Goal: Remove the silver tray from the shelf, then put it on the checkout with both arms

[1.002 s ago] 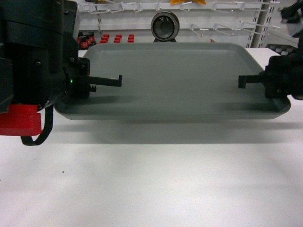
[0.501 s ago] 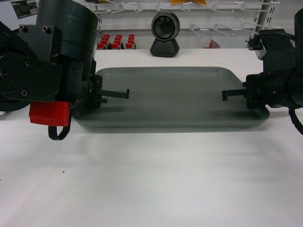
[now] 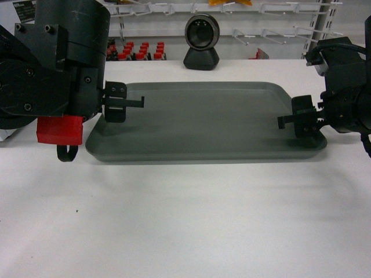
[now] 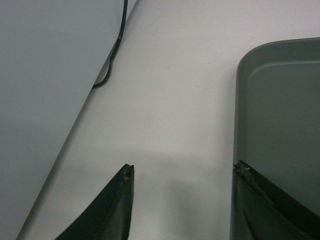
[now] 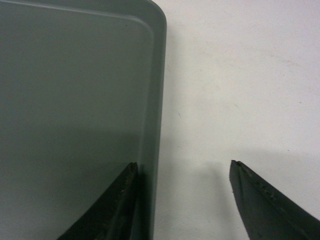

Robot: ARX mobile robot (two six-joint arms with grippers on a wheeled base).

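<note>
Tray (image 3: 208, 121) was flat on the white checkout table (image 3: 185, 220), long side across, with the black dome scanner (image 3: 202, 41) just behind its far edge. No shadow gap showed under it, so I'd judge it set down, not carried.

Left gripper (image 3: 124, 103) sat at the tray's left end with its fingers spread. In the left wrist view one finger (image 4: 112, 210) was over bare table and the other over the tray's edge (image 4: 240, 125), straddling the rim without clamping it. Right gripper (image 3: 298, 120) mirrored that at the right end, also spread: one finger (image 5: 112, 210) inside the tray by the rim, the other (image 5: 265, 205) over the table.

One arm at each end made sense, since the tray is far too wide for a single grip and end holds keep it level. With both grips released and the tray resting on the table, placement looked basically done. What remained was backing the fingers outward without dragging the rim.
</note>
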